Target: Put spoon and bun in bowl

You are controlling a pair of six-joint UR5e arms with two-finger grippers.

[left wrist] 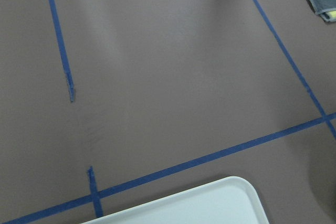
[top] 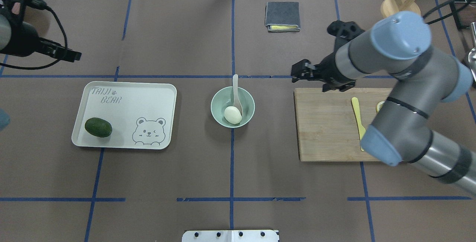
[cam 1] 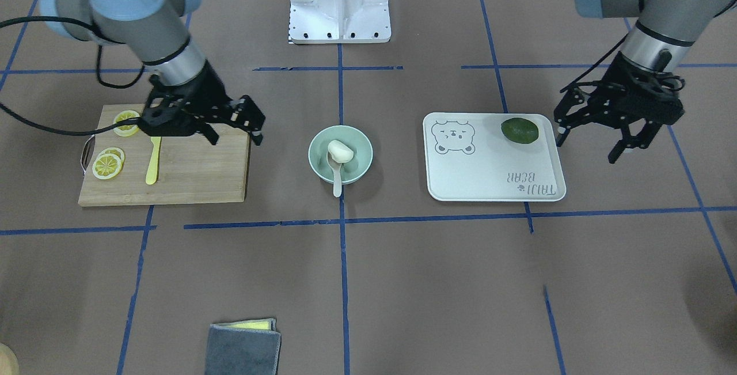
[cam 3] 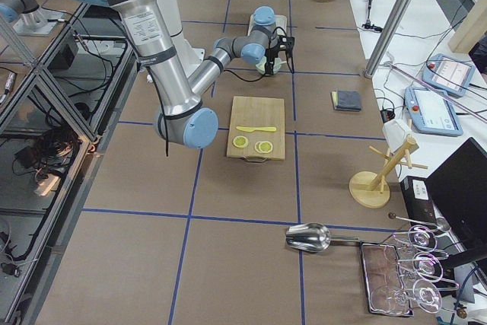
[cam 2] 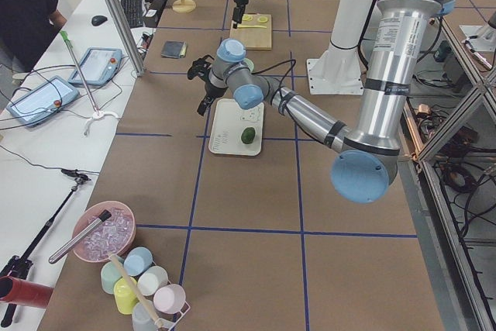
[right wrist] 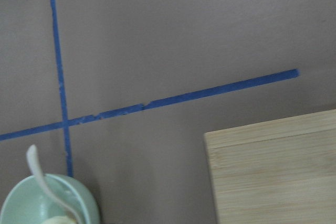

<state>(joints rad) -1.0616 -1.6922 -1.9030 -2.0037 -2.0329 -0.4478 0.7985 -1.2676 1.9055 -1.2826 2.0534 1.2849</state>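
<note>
The bowl [cam 1: 361,147] sat at the middle of the table with both of the task's things in it. The bun [cam 1: 340,151] lay on its side inside the bowl. The spoon [cam 1: 337,182] had its scoop down beside the bun, touching it, and its handle leaned over the rim towards the operators' side.

The right gripper [cam 1: 233,133] hung above the inner corner of the cutting board [cam 1: 196,179], jaws spread apart with nothing between them. It was near the bowl but clear of it. The left gripper [cam 1: 586,149] hovered just off the far edge of the tray [cam 1: 489,173], jaws likewise parted and empty. The wrist views agreed, one showing bare table, a tray corner and a corner of the grey towel, the other the bowl's rim and the spoon handle at its lower edge.

By my reading the placing was done and the task stood at its last step, with no grasp left to make. What the next move called for was little — lifting both arms up and away to a resting pose. The right arm should have kept wide of the spoon handle, since a brush against it could tip the spoon out or shift the bowl.

The green fruit [cam 1: 519,131] on the tray, and the yellow knife [cam 1: 153,159] and lemon slices [cam 1: 107,165] on the board, had no part in this task.
</note>
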